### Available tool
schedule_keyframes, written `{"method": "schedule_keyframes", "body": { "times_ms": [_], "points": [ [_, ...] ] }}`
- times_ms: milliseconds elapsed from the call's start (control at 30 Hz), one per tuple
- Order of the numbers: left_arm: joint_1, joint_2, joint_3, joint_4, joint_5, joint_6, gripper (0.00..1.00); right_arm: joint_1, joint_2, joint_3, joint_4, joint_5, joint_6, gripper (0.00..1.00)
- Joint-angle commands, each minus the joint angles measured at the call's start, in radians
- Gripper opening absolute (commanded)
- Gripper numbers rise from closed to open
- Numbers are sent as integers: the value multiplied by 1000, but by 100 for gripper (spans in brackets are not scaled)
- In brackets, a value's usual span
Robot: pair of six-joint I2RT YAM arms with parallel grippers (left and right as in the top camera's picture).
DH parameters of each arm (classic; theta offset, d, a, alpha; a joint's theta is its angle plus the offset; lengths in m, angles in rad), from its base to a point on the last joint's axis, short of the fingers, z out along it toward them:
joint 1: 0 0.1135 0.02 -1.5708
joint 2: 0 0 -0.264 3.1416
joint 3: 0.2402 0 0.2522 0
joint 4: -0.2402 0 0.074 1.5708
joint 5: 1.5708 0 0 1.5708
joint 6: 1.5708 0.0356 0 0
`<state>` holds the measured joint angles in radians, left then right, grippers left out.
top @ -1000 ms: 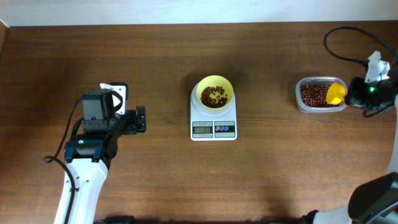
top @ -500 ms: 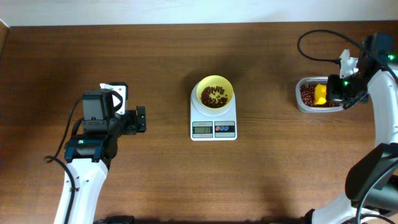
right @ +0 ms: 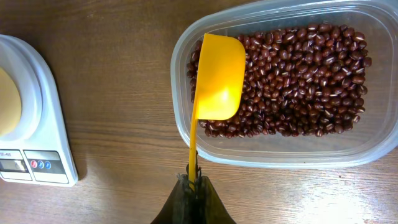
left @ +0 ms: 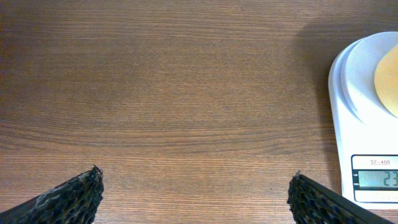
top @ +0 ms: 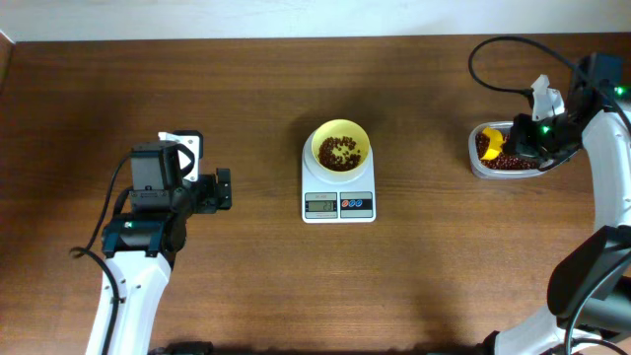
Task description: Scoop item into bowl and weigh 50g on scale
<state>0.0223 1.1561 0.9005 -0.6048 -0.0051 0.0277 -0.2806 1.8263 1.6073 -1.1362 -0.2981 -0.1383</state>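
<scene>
The clear rounded-square container (right: 273,155) directly ahead of the right gripper (right: 194,185) holds a grainy bed of dark reddish-brown beans (right: 298,74). The gripper is clamped on the thin handle of a yellow scoop (right: 217,78), whose smooth rounded blade lies over the beans at the container's left end. Further off to that gripper's left, the pale yellow bowl (top: 323,138) sits on the white scale (top: 338,192) with a smaller heap of beans inside. Half a second ago the scoop sat nearer the container's middle; it has slid left. The left gripper (left: 193,202) has not moved, its textured black fingertips (left: 68,199) spread wide above the wood-grain table (left: 186,93), with the scale ahead to its right
</scene>
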Motion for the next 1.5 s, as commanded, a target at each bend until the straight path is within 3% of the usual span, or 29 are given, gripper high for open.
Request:
{"method": "schedule_keyframes", "body": {
  "times_ms": [0,100,233,667,900,1033,1133,1300,1433,1467],
  "points": [
    [5,5,-3,1,-7,15,99,-21,13,12,-15,-60,-4,4],
    [5,5,-3,1,-7,15,99,-112,13,8,-15,-219,-5,4],
    [5,5,-3,-2,-7,15,99,-188,13,-82,-15,-265,-5,4],
    [5,5,-3,-2,-7,15,99,-531,13,-95,-92,-629,-12,4],
    [5,5,-3,-2,-7,15,99,-547,13,-113,-176,-929,-97,4],
    [5,5,-3,-2,-7,15,99,-450,13,-113,-188,-974,-97,4],
    [5,5,-3,-2,-7,15,99,-287,13,-113,-167,-992,-97,4],
    [5,5,-3,-2,-7,15,99,13,13,-113,-27,-991,-97,4],
    [5,5,-3,-2,-7,15,99,158,13,-113,78,-987,-82,4],
    [5,5,-3,-2,-7,15,99,183,13,-113,114,-942,-10,4]
  ]
}}
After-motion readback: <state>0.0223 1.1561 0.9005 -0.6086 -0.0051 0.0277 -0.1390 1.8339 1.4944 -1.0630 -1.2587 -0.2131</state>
